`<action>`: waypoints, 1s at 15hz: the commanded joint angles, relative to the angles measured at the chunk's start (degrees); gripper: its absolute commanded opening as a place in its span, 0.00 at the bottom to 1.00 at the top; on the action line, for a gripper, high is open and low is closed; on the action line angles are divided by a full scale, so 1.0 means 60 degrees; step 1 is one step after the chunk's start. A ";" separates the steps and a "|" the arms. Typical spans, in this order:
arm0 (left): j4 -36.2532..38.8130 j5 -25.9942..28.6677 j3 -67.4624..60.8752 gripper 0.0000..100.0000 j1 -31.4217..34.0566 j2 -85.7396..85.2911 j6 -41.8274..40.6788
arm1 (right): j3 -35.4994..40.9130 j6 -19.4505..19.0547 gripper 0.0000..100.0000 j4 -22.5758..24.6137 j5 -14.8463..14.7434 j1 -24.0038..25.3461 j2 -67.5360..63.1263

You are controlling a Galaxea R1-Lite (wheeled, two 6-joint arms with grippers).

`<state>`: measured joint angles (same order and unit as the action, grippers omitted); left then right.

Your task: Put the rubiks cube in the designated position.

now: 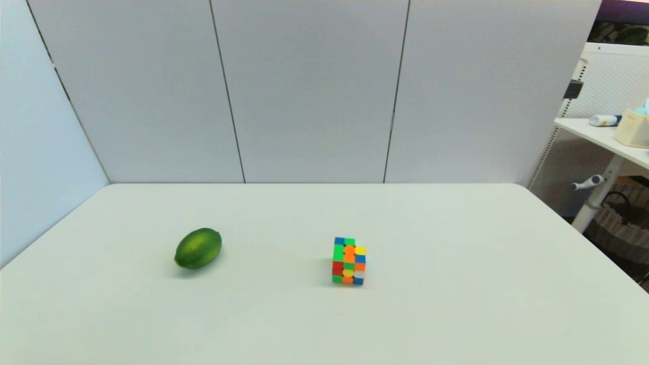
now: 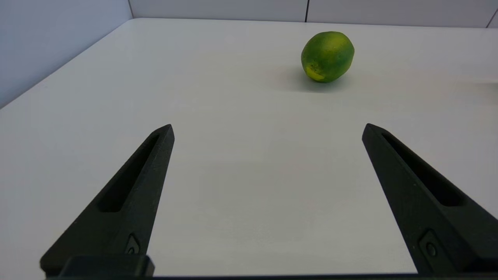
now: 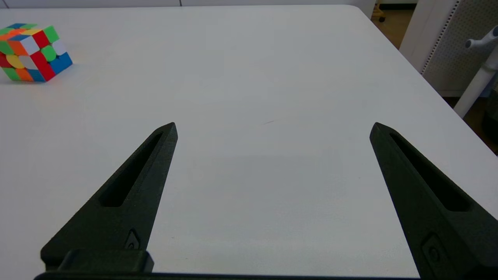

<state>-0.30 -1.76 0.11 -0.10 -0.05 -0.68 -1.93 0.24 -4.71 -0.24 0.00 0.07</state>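
Note:
The rubiks cube [image 1: 349,261] stands on the white table [image 1: 456,304] a little right of centre, its bright mixed squares facing me; the right wrist view also catches the cube [image 3: 33,51] well off to one side of that gripper. My right gripper [image 3: 274,126] hangs open over bare table, nothing between its fingers. My left gripper [image 2: 268,128] is open too, low over the table and short of the lime. Neither arm shows in the head view. The designated position has no mark of its own on the tabletop.
A green lime [image 1: 198,248] lies left of centre, also in the left wrist view as the lime [image 2: 327,56]. Grey panels wall the table's back and left. Past the table's right edge stand a white desk [image 1: 608,139] and its leg [image 3: 476,83].

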 commanded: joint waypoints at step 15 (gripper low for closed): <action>0.1281 0.2138 0.8126 1.00 -0.0863 0.9442 -0.4061 | -0.0001 0.0018 1.00 -0.0007 -0.0003 0.0000 -0.0012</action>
<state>6.85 8.24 31.61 -1.26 35.85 -19.13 -1.93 0.29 -4.73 -0.27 0.00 0.07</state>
